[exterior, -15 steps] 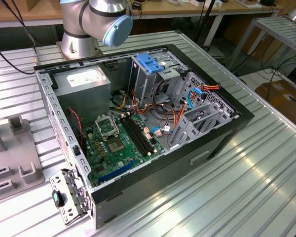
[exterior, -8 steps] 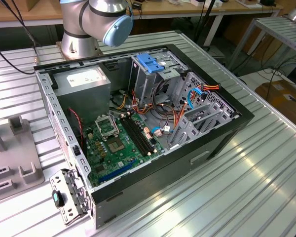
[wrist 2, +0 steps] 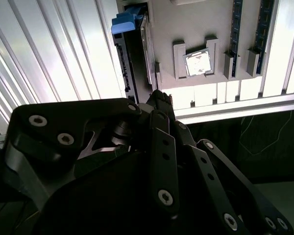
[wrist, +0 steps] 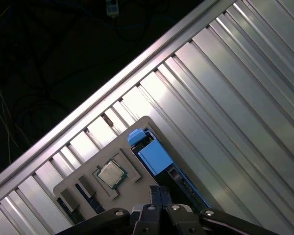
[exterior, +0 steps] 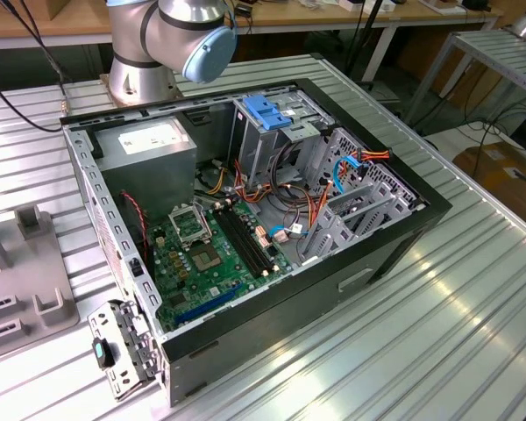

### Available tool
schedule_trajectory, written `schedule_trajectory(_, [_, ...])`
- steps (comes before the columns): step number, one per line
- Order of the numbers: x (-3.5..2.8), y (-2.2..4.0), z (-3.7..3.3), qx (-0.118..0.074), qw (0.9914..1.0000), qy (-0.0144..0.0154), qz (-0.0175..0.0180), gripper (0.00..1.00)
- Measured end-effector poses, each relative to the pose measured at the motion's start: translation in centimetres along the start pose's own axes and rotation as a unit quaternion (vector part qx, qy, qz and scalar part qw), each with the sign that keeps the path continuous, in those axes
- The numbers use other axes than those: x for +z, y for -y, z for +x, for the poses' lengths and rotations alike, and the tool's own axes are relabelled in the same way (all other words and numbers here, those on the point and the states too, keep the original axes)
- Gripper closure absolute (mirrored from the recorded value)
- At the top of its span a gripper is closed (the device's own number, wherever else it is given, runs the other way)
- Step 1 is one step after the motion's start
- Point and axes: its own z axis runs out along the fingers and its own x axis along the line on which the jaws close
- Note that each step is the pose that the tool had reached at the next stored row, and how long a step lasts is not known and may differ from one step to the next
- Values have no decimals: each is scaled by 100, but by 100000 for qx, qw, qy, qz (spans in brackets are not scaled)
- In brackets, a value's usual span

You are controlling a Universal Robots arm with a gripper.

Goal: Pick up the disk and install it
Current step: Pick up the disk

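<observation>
Gripper closed, empty, tips beside the disk.
In both wrist views the gripper had its fingertips pressed together with nothing between them, hanging above the near end of the disk. The disk stood on edge in a slot at the rim of a grey fixture plate, blue carrier frame up. A CPU chip lay in the pocket just beside it, and RAM sticks sat in slots beyond that. The plate lay on the slatted aluminium table. In the exterior view the arm base was at 11 o'clock from the open PC case, and the light-blue bracket topped the drive cage at the case's 12 o'clock.
</observation>
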Motion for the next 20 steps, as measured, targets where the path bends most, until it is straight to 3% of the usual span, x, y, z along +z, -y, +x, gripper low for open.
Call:
schedule_trajectory(7, [0,0,0,-59,100000,-3,6,89])
schedule_trajectory(12, [0,0,0,-1769,99984,-27,73,89])
schedule_trajectory(15, [0,0,0,-3925,99923,-67,161,89])
schedule_trajectory(18, [0,0,0,-6177,99809,-130,232,89])
schedule_trajectory(20, [1,0,0,-6548,99785,-139,244,89])
